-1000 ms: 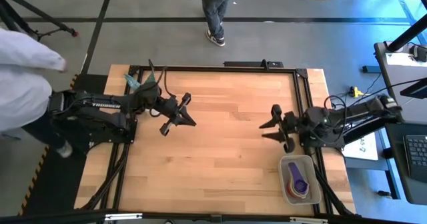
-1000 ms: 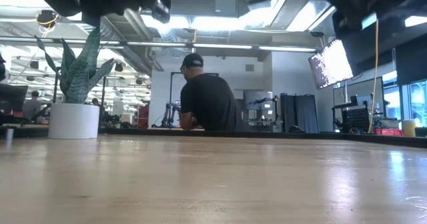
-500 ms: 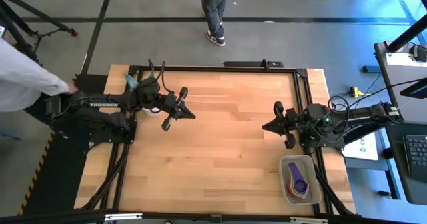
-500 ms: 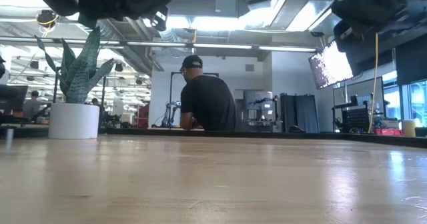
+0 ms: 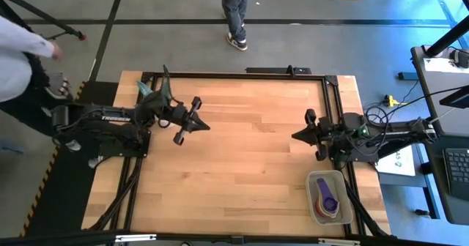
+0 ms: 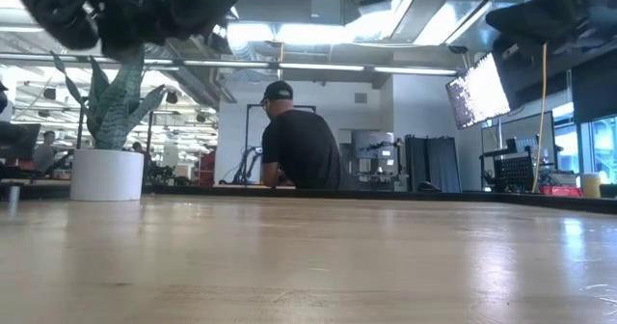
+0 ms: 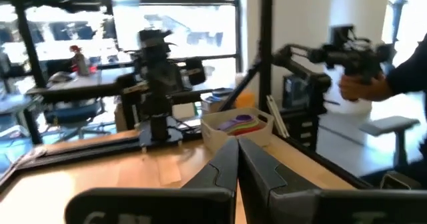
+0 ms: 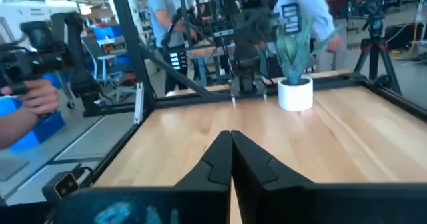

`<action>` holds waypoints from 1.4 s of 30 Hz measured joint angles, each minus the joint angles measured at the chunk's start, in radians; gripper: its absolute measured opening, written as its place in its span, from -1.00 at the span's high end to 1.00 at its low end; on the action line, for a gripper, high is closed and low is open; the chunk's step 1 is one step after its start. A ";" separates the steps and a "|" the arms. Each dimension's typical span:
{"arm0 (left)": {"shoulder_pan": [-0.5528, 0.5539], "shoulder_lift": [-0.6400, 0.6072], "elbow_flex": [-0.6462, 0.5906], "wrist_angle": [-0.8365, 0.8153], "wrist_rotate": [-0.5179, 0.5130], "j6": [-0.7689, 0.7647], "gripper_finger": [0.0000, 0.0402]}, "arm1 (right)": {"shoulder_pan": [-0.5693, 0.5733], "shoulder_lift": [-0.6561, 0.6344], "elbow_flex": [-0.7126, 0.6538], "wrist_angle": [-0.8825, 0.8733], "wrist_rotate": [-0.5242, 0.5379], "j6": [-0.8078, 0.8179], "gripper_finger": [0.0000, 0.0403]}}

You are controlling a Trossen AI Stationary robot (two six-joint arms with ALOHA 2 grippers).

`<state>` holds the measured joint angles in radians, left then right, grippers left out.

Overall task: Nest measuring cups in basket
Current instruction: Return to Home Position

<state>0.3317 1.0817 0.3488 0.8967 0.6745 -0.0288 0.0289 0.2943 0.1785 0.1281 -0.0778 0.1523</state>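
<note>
The translucent basket (image 5: 329, 197) sits at the table's near right corner, with nested measuring cups (image 5: 326, 195) inside, a purple one on top; the left wrist view shows the basket (image 7: 236, 129) and its coloured cups (image 7: 237, 125) too. My left gripper (image 5: 202, 126) hovers above the table's far left part, shut and empty. My right gripper (image 5: 296, 135) hovers over the right side, just beyond the basket, shut and empty. Their shut fingertips meet in the left wrist view (image 7: 237, 144) and the right wrist view (image 8: 231, 136).
A white pot with a green plant (image 5: 163, 96) stands at the table's far left corner, close behind my left arm; it shows as a plant pot (image 6: 106, 173) in the low view. A person stands beyond the far edge (image 5: 236, 12), another at the left (image 5: 18, 56).
Both arms have moved slightly toward the table's far edge. In the low view both moved down from the picture's top. The person at the left stepped back.
</note>
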 joint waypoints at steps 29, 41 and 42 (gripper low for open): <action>-0.372 -0.641 -0.258 -0.450 -0.566 -0.044 1.00 | -0.077 0.002 -0.054 0.041 -0.035 0.083 1.00; -0.299 -0.892 -0.334 -0.653 -0.472 -0.098 1.00 | -0.099 0.001 -0.054 0.041 -0.060 0.081 1.00; -0.299 -0.915 -0.334 -0.684 -0.474 -0.099 1.00 | -0.110 0.001 -0.054 0.041 -0.060 0.080 1.00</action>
<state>0.0327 0.1668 0.0151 0.2128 0.2007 -0.1277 -0.0815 0.2951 0.1246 0.1696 -0.1375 0.2325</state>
